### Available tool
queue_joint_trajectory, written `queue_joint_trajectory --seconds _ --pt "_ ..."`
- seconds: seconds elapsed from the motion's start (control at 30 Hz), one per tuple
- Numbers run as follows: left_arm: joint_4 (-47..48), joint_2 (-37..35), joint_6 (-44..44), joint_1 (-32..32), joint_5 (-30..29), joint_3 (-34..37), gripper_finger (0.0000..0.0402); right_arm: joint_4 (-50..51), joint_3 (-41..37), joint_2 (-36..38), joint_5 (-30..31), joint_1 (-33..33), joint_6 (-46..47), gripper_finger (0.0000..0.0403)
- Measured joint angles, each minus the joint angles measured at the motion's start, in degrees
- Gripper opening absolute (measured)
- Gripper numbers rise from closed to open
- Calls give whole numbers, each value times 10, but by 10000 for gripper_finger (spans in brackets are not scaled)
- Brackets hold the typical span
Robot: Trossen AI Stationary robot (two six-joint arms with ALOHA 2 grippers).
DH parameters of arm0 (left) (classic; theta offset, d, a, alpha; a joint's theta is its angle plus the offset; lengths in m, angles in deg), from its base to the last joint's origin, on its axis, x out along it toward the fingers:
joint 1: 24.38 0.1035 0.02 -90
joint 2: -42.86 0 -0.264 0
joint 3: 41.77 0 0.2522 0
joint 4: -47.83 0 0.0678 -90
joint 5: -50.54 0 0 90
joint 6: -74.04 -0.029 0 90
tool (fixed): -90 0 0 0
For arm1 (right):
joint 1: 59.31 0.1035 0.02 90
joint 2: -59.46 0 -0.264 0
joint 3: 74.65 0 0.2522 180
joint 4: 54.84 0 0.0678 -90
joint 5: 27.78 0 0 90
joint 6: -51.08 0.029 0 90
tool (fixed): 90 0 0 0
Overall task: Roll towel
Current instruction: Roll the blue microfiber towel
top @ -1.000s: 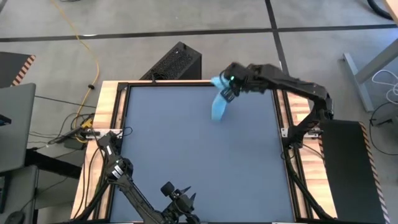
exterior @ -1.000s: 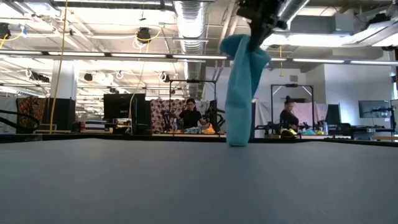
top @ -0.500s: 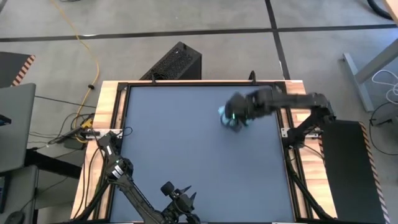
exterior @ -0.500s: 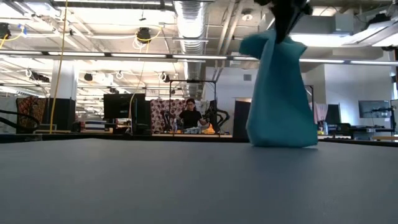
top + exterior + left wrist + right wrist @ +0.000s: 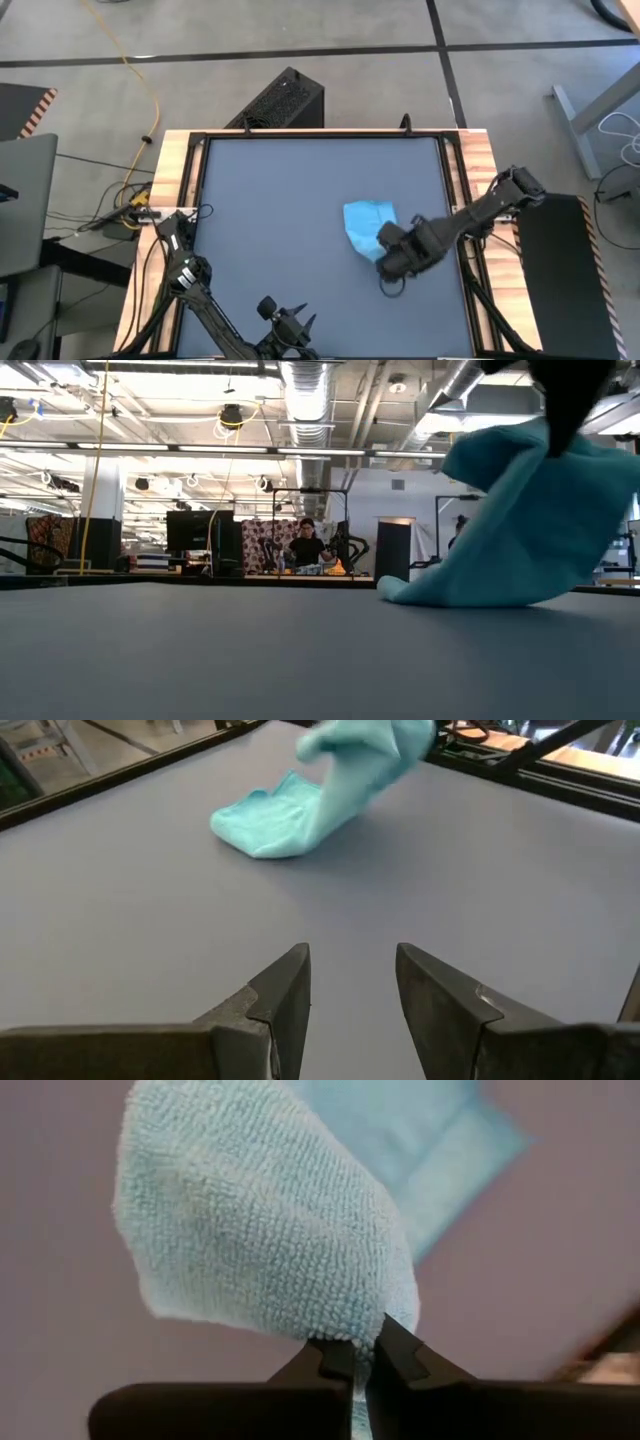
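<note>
The sky-blue towel (image 5: 366, 226) lies right of the table's middle, its far part flat on the dark grey tabletop and its near part raised. It also shows in the low view (image 5: 520, 530), the left wrist view (image 5: 320, 795) and the right wrist view (image 5: 260, 1230). My right gripper (image 5: 392, 258) is shut on the towel's raised near end. My left gripper (image 5: 350, 990) is open and empty at the table's near edge (image 5: 285, 325). My right gripper pinches the towel's raised end (image 5: 352, 1342) between its two fingers, at an edge of the cloth. It comes at it slanting from above on the near right. The towel slopes down from the fingers, and its far end (image 5: 400, 592) rests on the table.
Wooden rails (image 5: 175, 190) and a black frame edge the table. A black box (image 5: 285, 100) stands on the floor beyond the far edge. People and equipment show far off in the room (image 5: 305, 545). Bare tabletop (image 5: 270, 220) lies left of the towel.
My right gripper has carried the towel from the table's far edge toward the near edge and down. The towel, which hung upright with only its tip on the table, now lies slanted with its far part spread on the tabletop.
</note>
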Motion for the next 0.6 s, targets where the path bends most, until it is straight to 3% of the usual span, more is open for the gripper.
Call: queue_joint_trajectory --seconds 0.37,0.6 --pt "-11 0 -15 0 3 0 139 -304 -133 0 -2 108 69 112" --pt "-12 0 -14 0 9 0 139 -345 -179 0 -1 150 143 172"
